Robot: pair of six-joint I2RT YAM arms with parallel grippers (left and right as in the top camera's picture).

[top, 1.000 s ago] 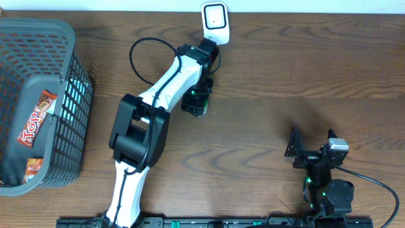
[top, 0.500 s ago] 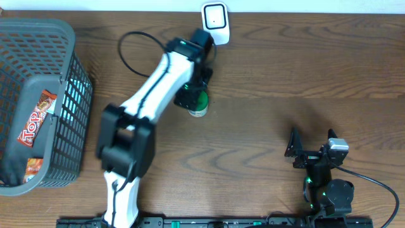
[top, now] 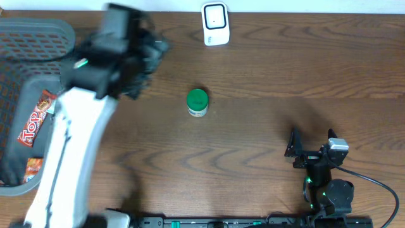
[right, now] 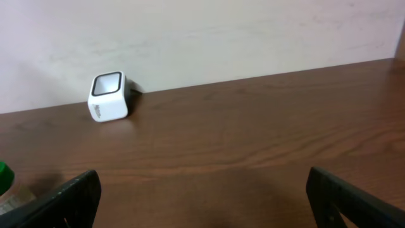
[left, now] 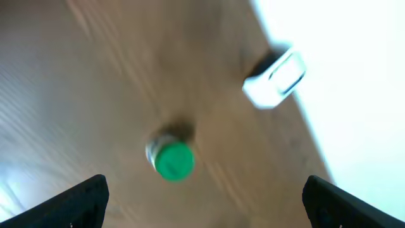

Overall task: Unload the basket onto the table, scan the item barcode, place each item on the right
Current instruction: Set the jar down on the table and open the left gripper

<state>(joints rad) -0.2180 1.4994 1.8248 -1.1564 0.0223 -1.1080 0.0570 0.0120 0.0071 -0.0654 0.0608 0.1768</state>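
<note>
Surface: dark wooden table (top: 266,76) with a white wall along its far edge.

1. My right gripper (top: 311,144), near right. Parked low, fingers spread wide, nothing in them.
2. Grey mesh basket (top: 7,166), left side, running from near to far. It holds a red snack packet (top: 33,123) printed "Top", and a second packet shows at its near end.
3. My left gripper (left: 209,204), far left, raised above the table, right of the basket. It is blurred from overhead. The wrist view shows the fingertips well apart and nothing between them, so it is released and empty.
4. Small bottle with a green cap (top: 197,101), mid-table. It stands upright, clear of both grippers, on the near side of the scanner and slightly to its left.
5. White barcode scanner (top: 215,24), far edge, against the wall.

Progress, as I judge it:
- The bottle is set down free in front of the scanner, so its pass looks finished.
- Whether the code registered I cannot tell.
- The basket packets appear to be left.

Changes:
- A second ago my left gripper sat down over the bottle, just before the scanner.
- Half a second ago it was still close above the cap.
- Now the arm has swung away left towards the basket.
- The bottle has barely shifted.
- My right gripper has not moved.
</note>
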